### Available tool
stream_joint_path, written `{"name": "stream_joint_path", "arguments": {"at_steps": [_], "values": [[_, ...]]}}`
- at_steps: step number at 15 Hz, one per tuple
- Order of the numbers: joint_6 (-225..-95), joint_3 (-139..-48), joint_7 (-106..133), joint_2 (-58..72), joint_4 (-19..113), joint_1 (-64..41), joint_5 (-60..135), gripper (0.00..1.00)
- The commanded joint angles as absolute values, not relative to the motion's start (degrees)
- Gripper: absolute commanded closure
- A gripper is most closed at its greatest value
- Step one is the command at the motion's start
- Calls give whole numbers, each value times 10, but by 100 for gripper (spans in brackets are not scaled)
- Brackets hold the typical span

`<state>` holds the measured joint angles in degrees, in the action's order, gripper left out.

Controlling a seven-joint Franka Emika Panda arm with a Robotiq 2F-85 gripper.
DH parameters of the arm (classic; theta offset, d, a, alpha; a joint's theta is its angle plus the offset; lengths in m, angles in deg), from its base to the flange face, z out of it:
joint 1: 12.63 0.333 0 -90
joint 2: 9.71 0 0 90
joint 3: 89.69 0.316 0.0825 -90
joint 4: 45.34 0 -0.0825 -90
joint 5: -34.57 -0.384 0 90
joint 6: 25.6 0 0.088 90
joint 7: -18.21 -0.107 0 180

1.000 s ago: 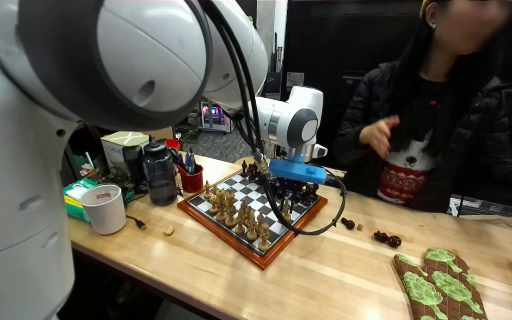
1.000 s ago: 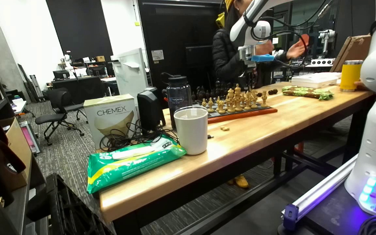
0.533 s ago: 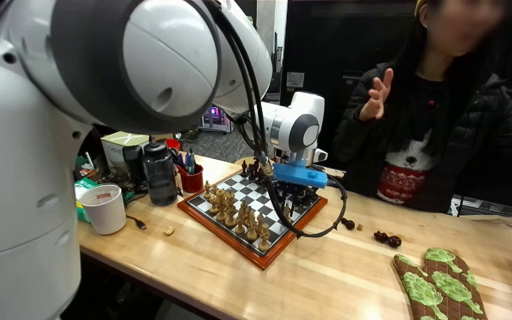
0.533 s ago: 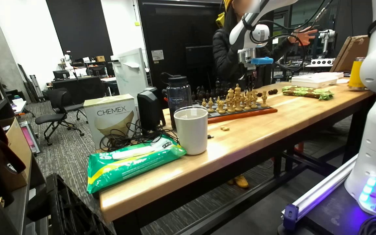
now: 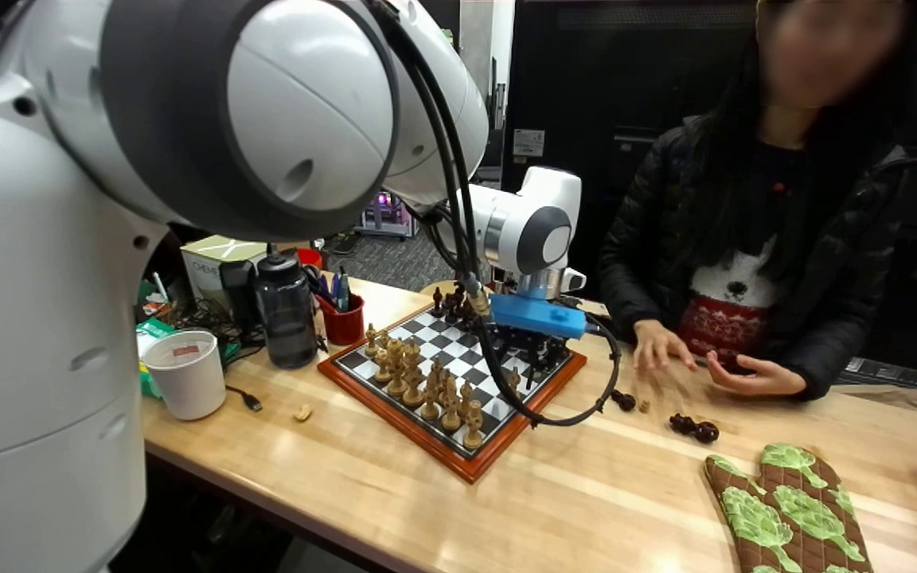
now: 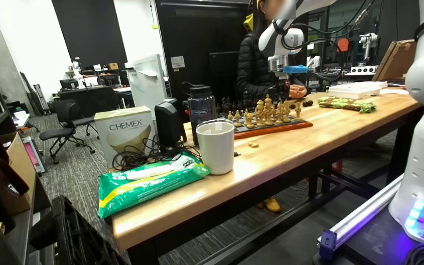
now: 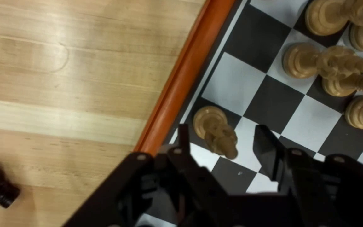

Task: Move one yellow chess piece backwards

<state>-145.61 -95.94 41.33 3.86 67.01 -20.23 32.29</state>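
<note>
Pincer [image 7: 222, 136] lower than before, spread either side of one yellow chess piece [image 7: 216, 130]

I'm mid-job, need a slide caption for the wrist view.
Open claw framing a yellow chess piece near the chessboard's rim, more yellow pieces upper right.

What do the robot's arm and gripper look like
The arm is glossy white and rounded, with dark grey bands, black cables along it and a blue block near its end. The gripper is black with two angular fingers. I can't make out any lettering.
</note>
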Motion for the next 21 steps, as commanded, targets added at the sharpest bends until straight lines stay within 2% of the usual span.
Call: {"name": "stream_joint_path", "arguments": {"at_steps": [1, 3, 4, 14, 21], "values": [[-1450, -951, 417, 25, 674, -210, 325, 13], [-1448, -952, 413, 18, 677, -208, 329, 2], [-1447, -952, 409, 13, 679, -206, 332, 0], [-1436, -944, 368, -53, 716, -189, 356, 0], [-1420, -933, 258, -134, 779, -164, 385, 0]]}}
